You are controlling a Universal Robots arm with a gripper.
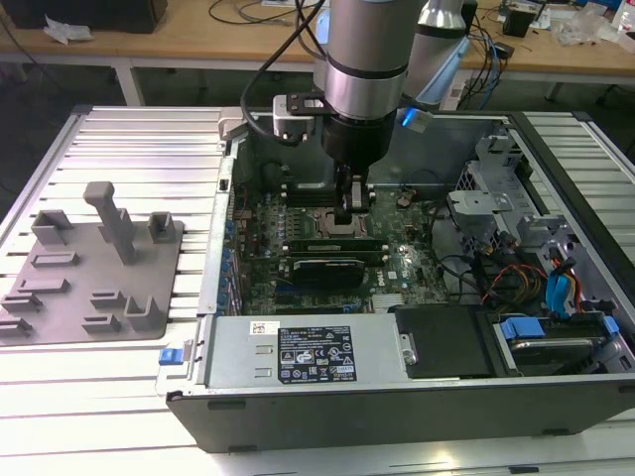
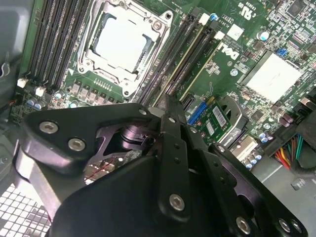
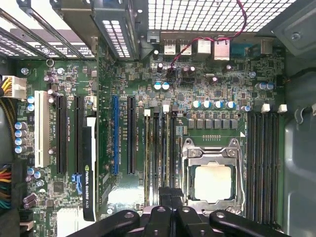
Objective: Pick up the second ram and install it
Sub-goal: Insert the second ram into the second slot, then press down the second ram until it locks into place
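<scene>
The second ram (image 2: pixel 180 61) shows as a thin olive-green edge standing in a black slot beside the CPU socket (image 2: pixel 121 42). My gripper (image 2: pixel 167 101) is low over the motherboard, and its fingers are drawn together on nothing, clear of that stick. In the exterior view the gripper (image 1: pixel 347 213) reaches straight down into the open computer case, hiding part of the socket (image 1: pixel 317 223). In the first wrist view the gripper (image 3: pixel 171 193) sits at the end of the slot rows, next to the socket (image 3: pixel 212 180).
A grey holder tray (image 1: pixel 89 268) with upright blocks lies on the table at the exterior view's left. Inside the case are a graphics card (image 1: pixel 327 268), a power supply (image 1: pixel 308 352) along the near wall, and drive bays with cables (image 1: pixel 536 278) at that view's right.
</scene>
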